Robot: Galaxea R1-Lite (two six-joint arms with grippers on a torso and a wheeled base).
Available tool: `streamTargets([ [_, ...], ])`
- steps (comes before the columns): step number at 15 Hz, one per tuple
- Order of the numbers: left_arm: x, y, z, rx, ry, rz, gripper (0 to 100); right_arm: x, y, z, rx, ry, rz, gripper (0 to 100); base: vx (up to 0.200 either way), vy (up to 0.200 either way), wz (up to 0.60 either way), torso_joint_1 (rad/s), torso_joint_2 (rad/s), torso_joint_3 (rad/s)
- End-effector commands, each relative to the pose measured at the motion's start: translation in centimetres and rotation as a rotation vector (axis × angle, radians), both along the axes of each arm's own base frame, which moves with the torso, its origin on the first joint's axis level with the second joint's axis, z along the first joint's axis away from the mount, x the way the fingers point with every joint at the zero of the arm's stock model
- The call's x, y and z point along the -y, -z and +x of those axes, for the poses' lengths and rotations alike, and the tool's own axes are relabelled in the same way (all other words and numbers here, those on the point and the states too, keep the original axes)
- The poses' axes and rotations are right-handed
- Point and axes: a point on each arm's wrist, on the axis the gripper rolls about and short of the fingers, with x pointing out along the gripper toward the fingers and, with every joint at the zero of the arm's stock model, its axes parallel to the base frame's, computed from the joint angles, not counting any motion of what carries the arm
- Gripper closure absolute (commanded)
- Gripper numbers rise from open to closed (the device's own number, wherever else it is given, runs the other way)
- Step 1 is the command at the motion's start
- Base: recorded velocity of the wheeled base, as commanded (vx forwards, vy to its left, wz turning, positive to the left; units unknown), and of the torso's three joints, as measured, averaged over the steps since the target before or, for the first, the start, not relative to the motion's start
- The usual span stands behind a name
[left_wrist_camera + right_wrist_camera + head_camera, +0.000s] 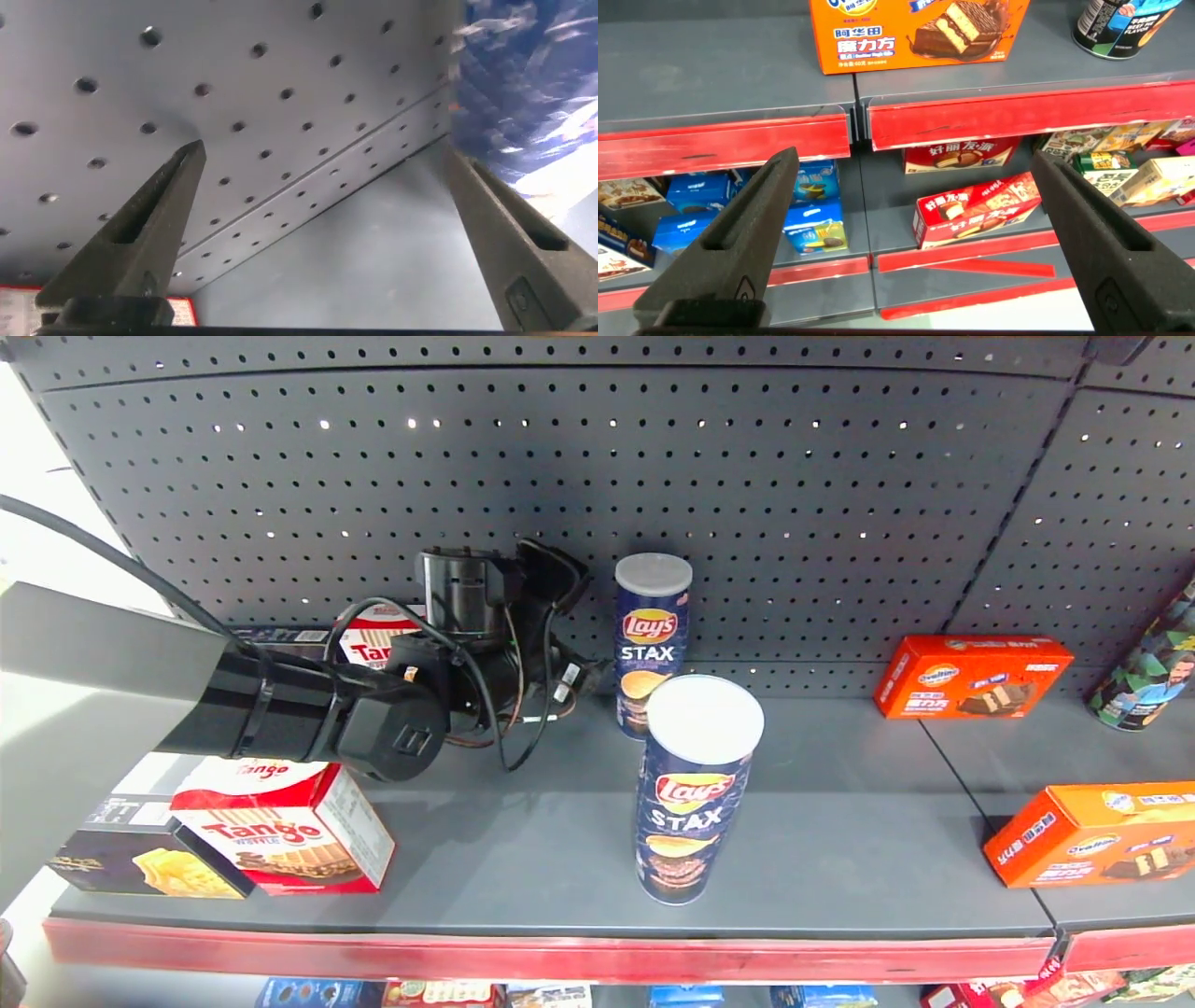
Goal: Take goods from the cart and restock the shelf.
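Two tall blue chip cans with white lids stand upright on the grey shelf (pixel 840 821), one near the front (pixel 695 793) and one behind it (pixel 653 635) by the pegboard. My left gripper (pixel 560 581) is deep in the shelf, just left of the rear can, pointing at the back wall. In the left wrist view this gripper (pixel 322 154) is open and holds nothing, and the blue can (pixel 533 84) shows beside one finger. My right gripper (pixel 915 159) is open and empty, in front of the red shelf edge (pixel 1018 112).
A red and white wafer box (pixel 289 840) and a black box (pixel 140 859) lie front left, and another wafer box (pixel 373 639) sits behind my left arm. Orange boxes (pixel 971 677) (pixel 1092 831) and a dark can (pixel 1153 677) occupy the right. Lower shelves hold boxed goods (pixel 980 210).
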Motion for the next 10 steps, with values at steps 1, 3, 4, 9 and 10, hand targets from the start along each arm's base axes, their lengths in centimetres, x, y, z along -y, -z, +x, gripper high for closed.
streamTargets([
  [1, -0.7, -1.8, -1.1, 0.044, -0.004, -0.021, 0, 0.0, 0.0, 0.0, -0.001, 0.000, 0.000, 0, 0.000, 0.000, 0.00, 0.000, 0.00, 0.000],
  [3, -2.5, -4.7, -4.5, 0.091, -0.009, -0.066, 0, 0.0, 0.0, 0.0, -0.001, 0.000, 0.000, 0, 0.000, 0.000, 0.00, 0.000, 0.00, 0.000],
  [4, -3.3, -5.3, -6.4, 0.083, -0.004, -0.094, 0, 0.0, 0.0, 0.0, -0.001, 0.000, 0.000, 0, 0.000, 0.000, 0.00, 0.000, 0.00, 0.000],
  [9, -6.1, -6.4, -17.0, 0.060, 0.015, -0.240, 0, 0.0, 0.0, 0.0, -0.001, 0.000, 0.000, 0, 0.000, 0.000, 0.00, 0.000, 0.00, 0.000],
  [10, -7.6, -6.8, -19.8, 0.088, 0.040, -0.266, 0, 0.0, 0.0, 0.0, -0.001, 0.000, 0.000, 0, 0.000, 0.000, 0.00, 0.000, 0.00, 0.000],
])
